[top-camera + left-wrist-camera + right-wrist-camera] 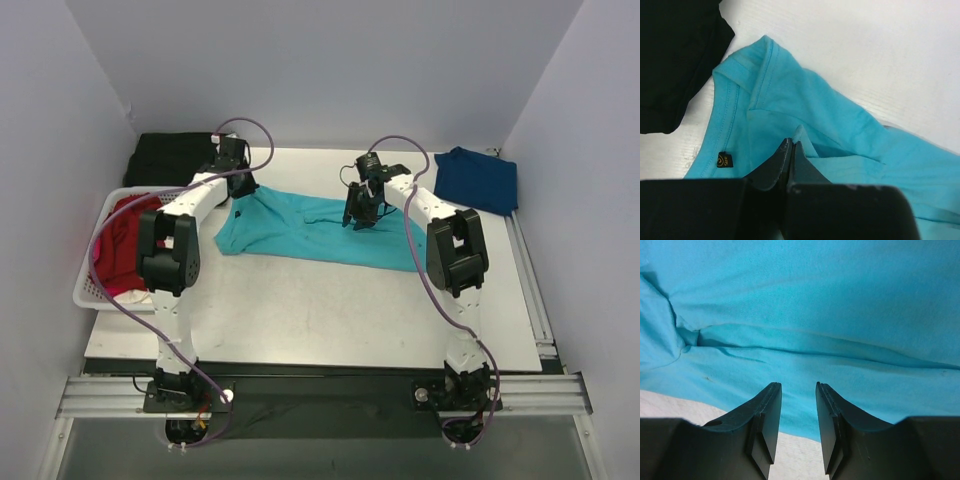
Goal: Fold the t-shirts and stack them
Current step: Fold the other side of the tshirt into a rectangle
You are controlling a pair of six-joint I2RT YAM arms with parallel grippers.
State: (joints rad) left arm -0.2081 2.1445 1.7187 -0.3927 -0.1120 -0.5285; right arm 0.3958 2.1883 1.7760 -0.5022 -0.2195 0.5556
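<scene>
The turquoise t-shirt (300,228) lies spread across the middle of the table, and its hem (725,120) shows in the left wrist view. My left gripper (238,192) is at the shirt's far left end, shut on a small pinched ridge of turquoise cloth (801,134). Over the shirt's middle hangs my right gripper (360,222), open, with only cloth and table showing between its fingers (771,405). A navy t-shirt (478,180) lies folded at the back right. The red t-shirt (120,245) sits bunched in the basket.
The white slatted basket (88,292) stands on the table's left edge. A black cloth (175,158) lies at the back left, close to the left gripper, and also fills the upper left corner (675,60) of the left wrist view. White walls close in on three sides.
</scene>
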